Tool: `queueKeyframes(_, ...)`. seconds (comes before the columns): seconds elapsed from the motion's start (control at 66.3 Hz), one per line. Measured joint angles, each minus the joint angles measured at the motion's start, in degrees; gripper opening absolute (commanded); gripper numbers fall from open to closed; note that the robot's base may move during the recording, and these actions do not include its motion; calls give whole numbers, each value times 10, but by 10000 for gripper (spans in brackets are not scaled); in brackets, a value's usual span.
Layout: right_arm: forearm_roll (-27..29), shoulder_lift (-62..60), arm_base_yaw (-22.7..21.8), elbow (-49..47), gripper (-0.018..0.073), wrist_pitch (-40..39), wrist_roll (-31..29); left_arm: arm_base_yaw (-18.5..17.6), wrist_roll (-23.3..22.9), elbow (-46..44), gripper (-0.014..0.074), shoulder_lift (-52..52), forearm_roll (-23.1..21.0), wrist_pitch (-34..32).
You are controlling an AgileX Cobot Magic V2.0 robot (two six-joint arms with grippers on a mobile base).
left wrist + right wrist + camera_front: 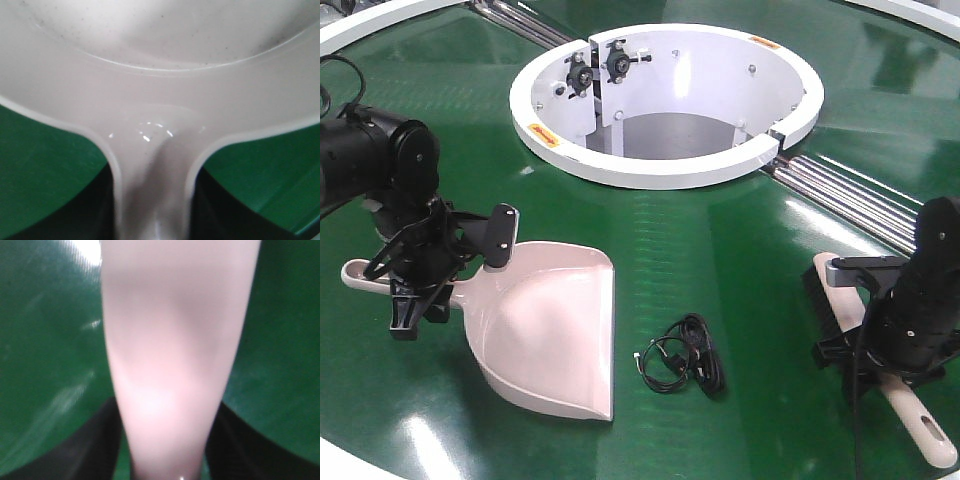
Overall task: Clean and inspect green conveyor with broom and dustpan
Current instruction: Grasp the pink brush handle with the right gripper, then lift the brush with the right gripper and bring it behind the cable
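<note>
Front view: green conveyor (650, 240), glossy belt surface with white ring opening (660, 172) and steel rollers (850, 200); dustpan (555, 335), pale moulded plastic, flat on the belt at left, mouth towards a loose black cable (688, 362); broom (910, 425) lying at right. Left wrist view: left fingers (95, 210) closed on the dustpan's smooth handle neck, judged light, stiff, rather slippery. Right wrist view: right fingers (97, 440) closed on the broom's tapering handle, likewise light and stiff, best gripped mid-handle

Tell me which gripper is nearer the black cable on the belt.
Right. The right gripper, clamped on the broom, sits to the right of the black cable; the left gripper, on the dustpan handle, is farther off, with the pan between.
</note>
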Motion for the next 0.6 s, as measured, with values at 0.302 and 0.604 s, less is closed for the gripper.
queueKeyframes(0.302, -3, -1, 0, -18, -11, 3, 0, 0, 0, 0, -7, 0, 0, 0)
queueKeyframes(0.604, -33, -76, 0, -20, -6, 33, 7, 0, 0, 0, -7, 0, 0, 0)
